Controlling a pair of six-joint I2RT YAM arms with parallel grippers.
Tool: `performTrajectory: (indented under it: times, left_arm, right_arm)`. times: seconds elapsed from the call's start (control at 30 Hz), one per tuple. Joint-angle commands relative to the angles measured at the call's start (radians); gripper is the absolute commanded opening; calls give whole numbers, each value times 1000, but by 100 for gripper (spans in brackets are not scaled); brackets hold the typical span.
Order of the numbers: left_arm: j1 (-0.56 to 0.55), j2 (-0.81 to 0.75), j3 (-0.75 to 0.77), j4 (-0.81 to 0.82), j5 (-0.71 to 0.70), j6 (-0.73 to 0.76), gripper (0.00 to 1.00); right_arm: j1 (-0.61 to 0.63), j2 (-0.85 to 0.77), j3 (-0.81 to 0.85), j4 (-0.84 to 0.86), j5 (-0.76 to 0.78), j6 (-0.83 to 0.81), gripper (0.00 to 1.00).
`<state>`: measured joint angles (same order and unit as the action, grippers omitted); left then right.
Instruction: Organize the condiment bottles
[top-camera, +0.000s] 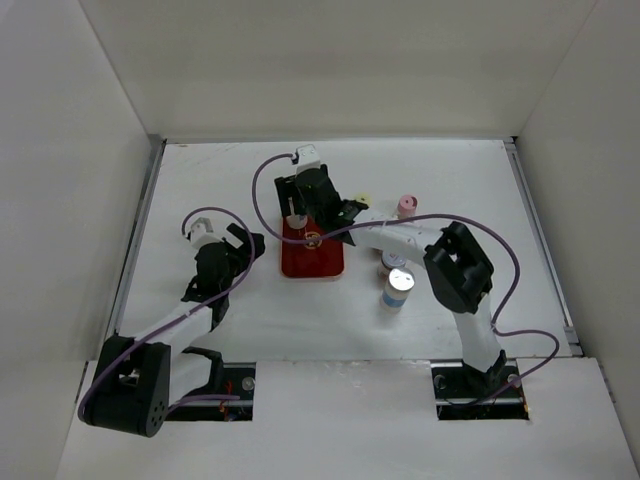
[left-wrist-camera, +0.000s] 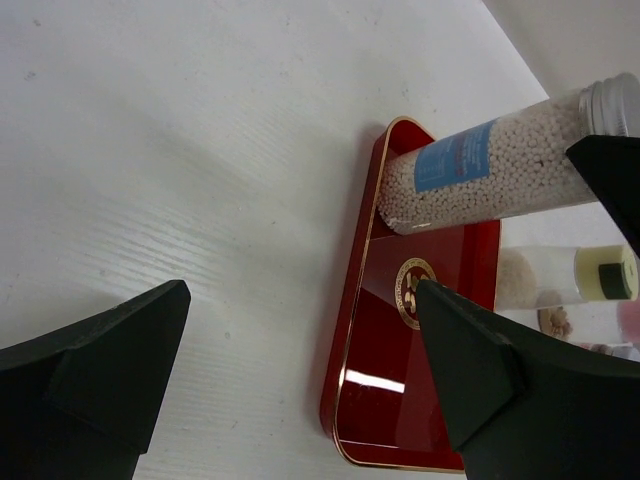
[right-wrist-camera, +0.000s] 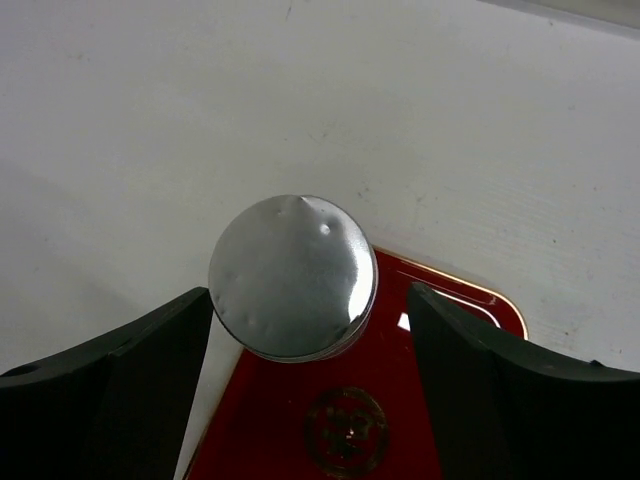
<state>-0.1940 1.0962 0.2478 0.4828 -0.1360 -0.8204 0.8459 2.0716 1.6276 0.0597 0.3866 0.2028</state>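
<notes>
A tall bottle of white beads with a blue label and silver cap (left-wrist-camera: 500, 165) stands on the far left corner of the red tray (left-wrist-camera: 420, 340). From above its cap (right-wrist-camera: 293, 275) sits between my right gripper's (right-wrist-camera: 310, 292) open fingers, which do not touch it. In the top view the right gripper (top-camera: 298, 206) hovers over this bottle (top-camera: 292, 220). My left gripper (left-wrist-camera: 300, 295) is open and empty, just left of the tray (top-camera: 318, 262). To the right stand a yellow-green-capped bottle (top-camera: 365, 200), a pink-capped one (top-camera: 406, 205) and a silver-capped one (top-camera: 399, 285).
Another small bottle (top-camera: 392, 262) stands partly under the right arm's forearm (top-camera: 400, 235). White walls enclose the table on the left, back and right. The yellow-green-capped bottle (left-wrist-camera: 565, 278) also shows beyond the tray in the left wrist view.
</notes>
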Motion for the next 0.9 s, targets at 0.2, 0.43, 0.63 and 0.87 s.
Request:
performTrajectory:
  times: [0.2,0.43,0.63,0.87]
  left_arm:
    - [9,-9,-2,63,16,-13,100]
    - [-2,1,-1,73,19,-22,100]
    - [3,48,13,77,47,-26,100]
    - [9,60,10,85,52,-29,100]
  right_arm:
    - [11,-358,-144,166,34,-14,88]
    - [-84,-504,-379,132,78,20,85]
    - [-153,-449,-408,34,72,66,82]
    - [-193,-355,-405,20,66,89,76]
